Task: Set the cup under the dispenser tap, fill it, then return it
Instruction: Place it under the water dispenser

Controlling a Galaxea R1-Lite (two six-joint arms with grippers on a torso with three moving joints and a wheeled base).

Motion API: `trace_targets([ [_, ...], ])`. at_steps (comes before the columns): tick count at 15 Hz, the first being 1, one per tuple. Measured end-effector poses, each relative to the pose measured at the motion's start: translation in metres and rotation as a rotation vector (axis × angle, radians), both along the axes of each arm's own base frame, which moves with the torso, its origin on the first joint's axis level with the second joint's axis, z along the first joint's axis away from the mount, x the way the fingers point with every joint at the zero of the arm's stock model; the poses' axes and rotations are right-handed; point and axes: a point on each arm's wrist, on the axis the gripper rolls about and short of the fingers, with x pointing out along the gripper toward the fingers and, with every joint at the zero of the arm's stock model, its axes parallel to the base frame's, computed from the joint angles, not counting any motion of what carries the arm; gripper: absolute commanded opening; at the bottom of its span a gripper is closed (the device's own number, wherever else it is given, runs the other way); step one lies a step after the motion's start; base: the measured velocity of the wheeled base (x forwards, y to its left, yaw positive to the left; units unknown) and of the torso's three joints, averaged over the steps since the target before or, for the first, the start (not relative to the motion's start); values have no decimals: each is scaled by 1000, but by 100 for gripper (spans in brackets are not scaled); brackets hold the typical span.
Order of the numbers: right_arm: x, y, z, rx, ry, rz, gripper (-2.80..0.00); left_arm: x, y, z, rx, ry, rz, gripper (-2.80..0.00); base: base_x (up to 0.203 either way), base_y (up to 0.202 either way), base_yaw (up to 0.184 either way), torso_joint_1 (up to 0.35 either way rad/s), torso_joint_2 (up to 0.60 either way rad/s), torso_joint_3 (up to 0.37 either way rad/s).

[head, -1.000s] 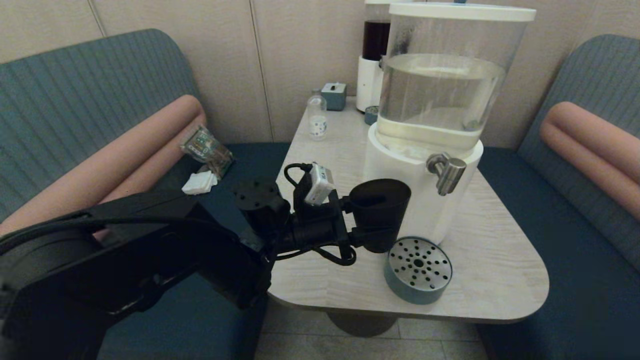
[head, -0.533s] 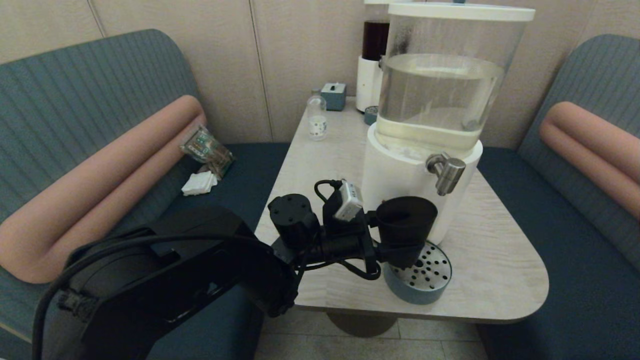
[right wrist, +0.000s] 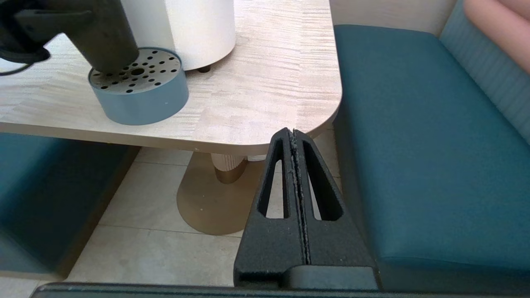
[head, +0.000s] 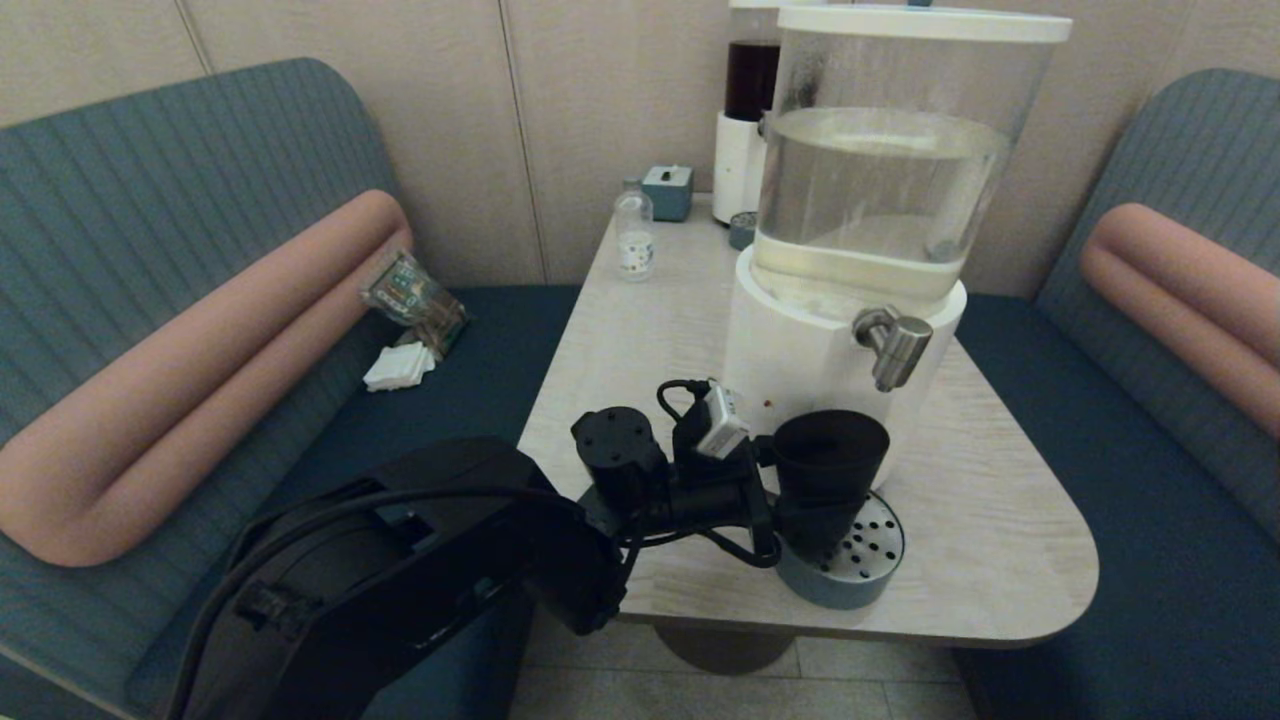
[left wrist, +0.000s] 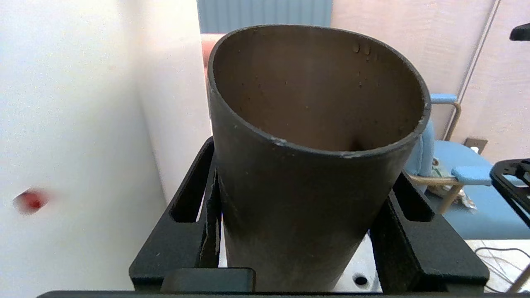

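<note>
You've got the cup [left wrist: 306,165], matt dark plastic with a scuffed, chipped rim, between matt black plastic fingers [left wrist: 194,231]; just past it, the tap [head: 893,345] shows brushed metal, below sits a perforated metal drip tray [head: 868,548] on a pale wood-grain table [head: 990,540]

head view dim, warm; wrist views brighter; dispenser base [left wrist: 83,124] overexposed, blurred close up
</note>
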Motion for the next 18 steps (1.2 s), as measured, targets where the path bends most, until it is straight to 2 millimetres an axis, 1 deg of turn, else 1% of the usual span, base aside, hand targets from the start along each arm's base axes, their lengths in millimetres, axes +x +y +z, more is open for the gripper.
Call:
trace_targets([
  [5,0,0,0,0,0,0,-280,10,-11,-8,-27,2,8,-280,0,0,0,0,0,0],
  [8,0,0,0,0,1,0,-280,11,-17,-15,-30,3,0,-280,0,0,0,0,0,0],
  [12,0,0,0,0,1,-1,-280,11,-18,-21,-27,7,0,-280,0,0,0,0,0,0],
  [13,0,0,0,0,1,0,-280,11,-18,-21,-26,9,2,0,0,0,0,0,0,0],
  [18,0,0,0,0,0,0,-280,13,-19,-25,-21,17,4,0,0,0,0,0,0,0],
])
